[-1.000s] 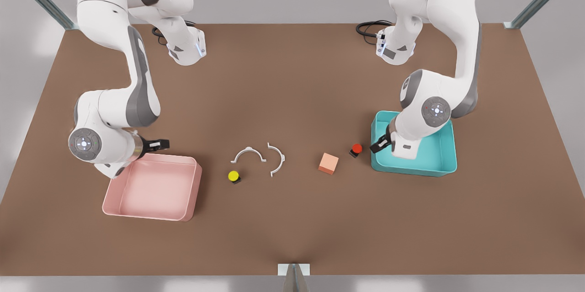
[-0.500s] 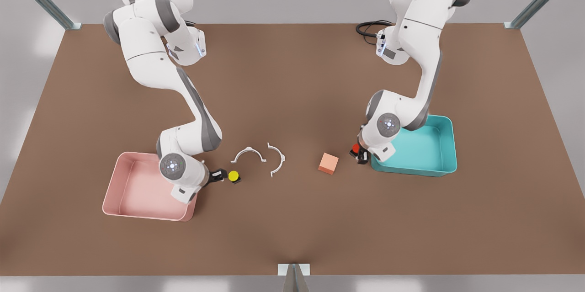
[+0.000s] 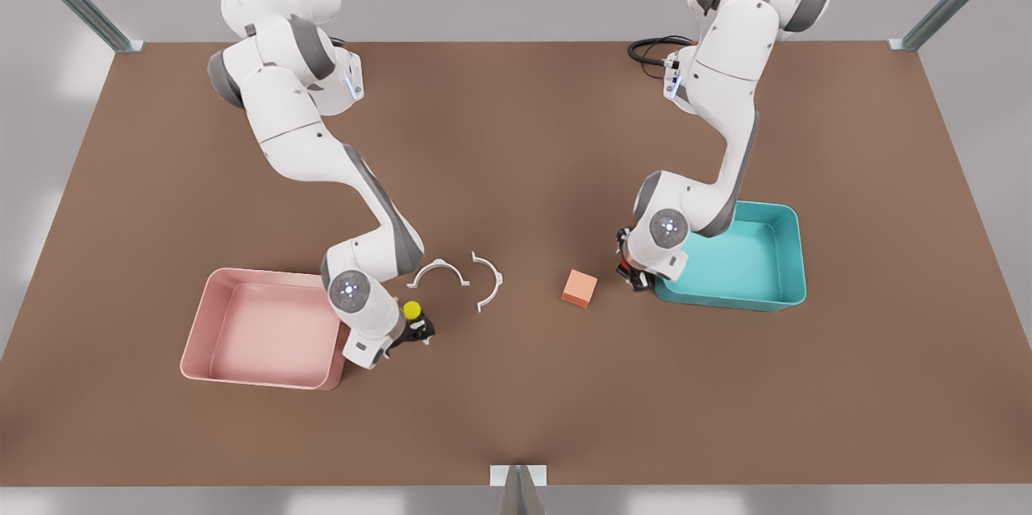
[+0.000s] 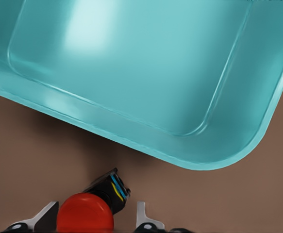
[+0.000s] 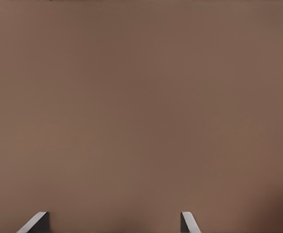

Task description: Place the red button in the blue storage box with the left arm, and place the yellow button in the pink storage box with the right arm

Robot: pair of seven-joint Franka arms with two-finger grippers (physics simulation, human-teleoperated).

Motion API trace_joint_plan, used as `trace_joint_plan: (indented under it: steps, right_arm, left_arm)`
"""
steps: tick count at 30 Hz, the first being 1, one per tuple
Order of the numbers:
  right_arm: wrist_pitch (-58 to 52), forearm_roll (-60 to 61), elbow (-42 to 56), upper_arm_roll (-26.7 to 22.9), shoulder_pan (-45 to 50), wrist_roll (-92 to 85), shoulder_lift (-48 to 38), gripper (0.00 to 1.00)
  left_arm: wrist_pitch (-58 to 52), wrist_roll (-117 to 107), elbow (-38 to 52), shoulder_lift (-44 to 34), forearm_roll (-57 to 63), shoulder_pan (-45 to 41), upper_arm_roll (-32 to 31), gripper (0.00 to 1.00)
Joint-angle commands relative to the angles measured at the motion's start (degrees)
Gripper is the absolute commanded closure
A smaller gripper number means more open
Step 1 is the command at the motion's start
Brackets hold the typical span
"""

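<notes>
We are seeing soft, even overhead light across the brown table (image 3: 516, 136), with faint diffuse shadows pooling under the arms. A pale sheen is glancing off the blue storage box (image 4: 146, 63) floor in the left wrist view, where the red button (image 4: 85, 218) is looking slightly blurred.

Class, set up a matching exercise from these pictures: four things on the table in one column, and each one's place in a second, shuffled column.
Things
1. red button
2. yellow button
3. salmon-orange cube
4. two white curved pieces

Places
A. between the two buttons, nearer the yellow one
B. beside the pink storage box, at the right tool
C. outside the blue storage box, between the left tool's fingers
D. on bare table, just to the front view's left of the blue box

Pairs: 1-C, 2-B, 3-D, 4-A
</notes>
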Motion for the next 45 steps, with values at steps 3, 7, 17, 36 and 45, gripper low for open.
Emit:
trace_joint_plan:
  steps: [3,7,17,36,45]
  right_arm:
    - [-2.0,-0.7,-1.8,0.1,1.6,6.1,-1.6,0.00]
    - [-0.6,-0.8,-7.4,0.1,1.4,6.3,-3.5,0.00]
    - [5.0,-0.6,-14.6,0.4,0.8,7.7,-5.1,0.00]
    - [7.5,-0.4,-18.6,0.5,1.3,9.9,-6.1,0.35]
    - [1.1,-0.6,-14.6,-0.1,0.7,10.7,-9.6,0.74]
  left_arm:
    - [1.3,-15.3,-1.5,-0.7,0.1,0.0,0.1,0.27]
    - [1.3,-15.2,-2.0,-0.9,0.1,0.0,0.1,0.33]
    - [-6.8,-10.6,-2.0,-7.6,0.4,0.6,0.2,0.48]
    - [-14.3,37.4,-3.7,-7.7,0.7,5.5,14.2,0.45]
    - [-23.7,43.9,-1.2,-13.9,1.3,5.3,14.1,0.00]
